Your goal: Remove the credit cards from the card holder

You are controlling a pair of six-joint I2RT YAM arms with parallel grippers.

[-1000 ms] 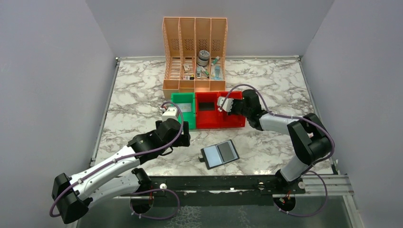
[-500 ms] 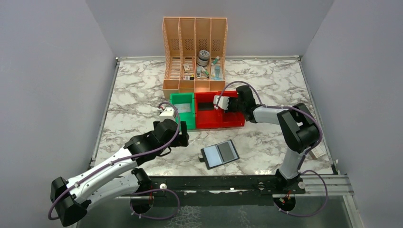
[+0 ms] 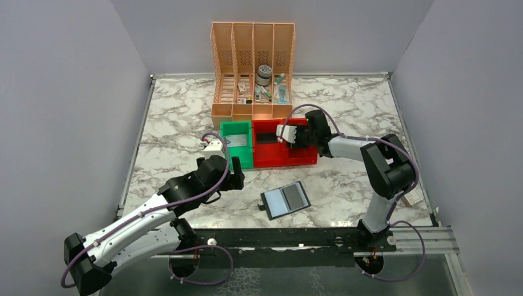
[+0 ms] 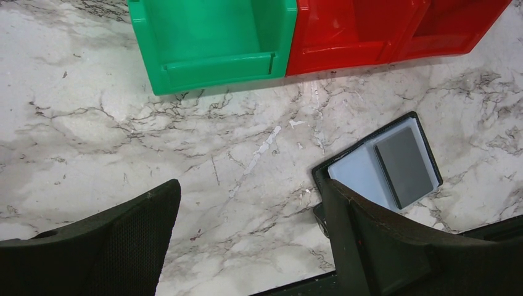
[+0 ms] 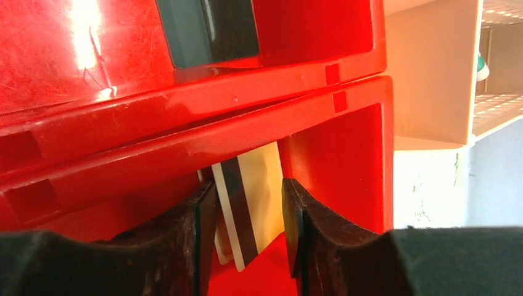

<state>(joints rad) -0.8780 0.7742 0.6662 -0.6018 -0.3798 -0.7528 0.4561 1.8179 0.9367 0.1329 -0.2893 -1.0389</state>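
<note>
The right hand [image 5: 247, 185] hangs low inside the right compartment of the red bin [image 5: 345, 154], which sits mid-worktop. Its jaws stand part-way apart with a tan card [image 5: 264, 176], dark stripe down one side, in the gap. From the wrist view I cannot tell whether the fingers pinch its edges or it already stands loose. A paler edge shows just behind it, and another dark card [image 5: 210, 31] lies in the neighbouring red compartment.

The step in hand looks like dropping this card off. To do it well, the jaws should spread fully before the arm rises, so the card falls away rather than riding up on a pad. The lift should then go straight up, clear of the divider wall close beside the fingers.

The card holder [image 4: 354, 179] lies open near the worktop's near edge, about midway along it, pale blue lining up. A dark grey card [image 4: 404, 166] rests on one half, so the job is not finished. Whether that card sits in a pocket is unclear.

The left hand [image 4: 247, 203] hovers over bare worktop between the green bin [image 4: 210, 65] and the holder, spread wide and holding nothing. It could pin the holder's edge while the grey card is slid out, since a light wallet is likely to skid.
</note>
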